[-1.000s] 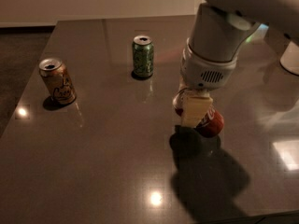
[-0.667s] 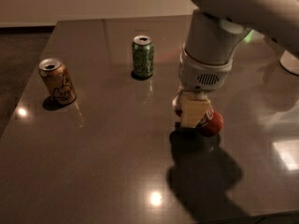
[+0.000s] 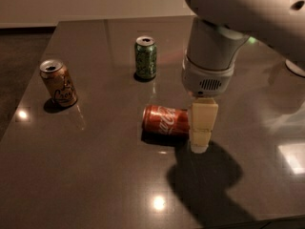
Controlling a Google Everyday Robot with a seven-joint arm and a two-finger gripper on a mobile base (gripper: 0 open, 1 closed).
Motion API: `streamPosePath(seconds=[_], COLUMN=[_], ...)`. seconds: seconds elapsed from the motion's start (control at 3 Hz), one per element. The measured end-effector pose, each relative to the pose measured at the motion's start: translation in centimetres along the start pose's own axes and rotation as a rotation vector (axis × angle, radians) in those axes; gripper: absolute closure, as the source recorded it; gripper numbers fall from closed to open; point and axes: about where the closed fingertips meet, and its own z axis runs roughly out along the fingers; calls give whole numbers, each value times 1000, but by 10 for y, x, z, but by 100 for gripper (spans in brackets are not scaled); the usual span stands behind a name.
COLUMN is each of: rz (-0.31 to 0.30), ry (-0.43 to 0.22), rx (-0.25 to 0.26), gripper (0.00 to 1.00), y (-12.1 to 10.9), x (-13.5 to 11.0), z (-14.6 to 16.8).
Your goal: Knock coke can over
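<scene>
The red coke can (image 3: 166, 120) with white script lies on its side on the dark table (image 3: 95, 175), near the middle, its long axis running left to right. My gripper (image 3: 203, 128) hangs from the big white arm (image 3: 212, 56) and points down at the can's right end, touching or nearly touching it. Its cream-coloured fingers (image 3: 204, 118) hang clear of the tabletop.
A green patterned can (image 3: 145, 57) stands upright behind the coke can. A tan-orange can (image 3: 58, 83) with dark script stands upright at the left. The table's left edge runs near that can. A white object (image 3: 296, 67) sits at the far right edge.
The coke can was mostly hidden behind the gripper; now it lies on its side to the gripper's left. The arm has shifted a little left.
</scene>
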Motion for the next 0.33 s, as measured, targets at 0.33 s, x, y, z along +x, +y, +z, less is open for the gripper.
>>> streamPosePath(seconds=[0.33], rz=[0], ry=[0], rx=[0], gripper=[0], y=[0], x=[0], z=[0])
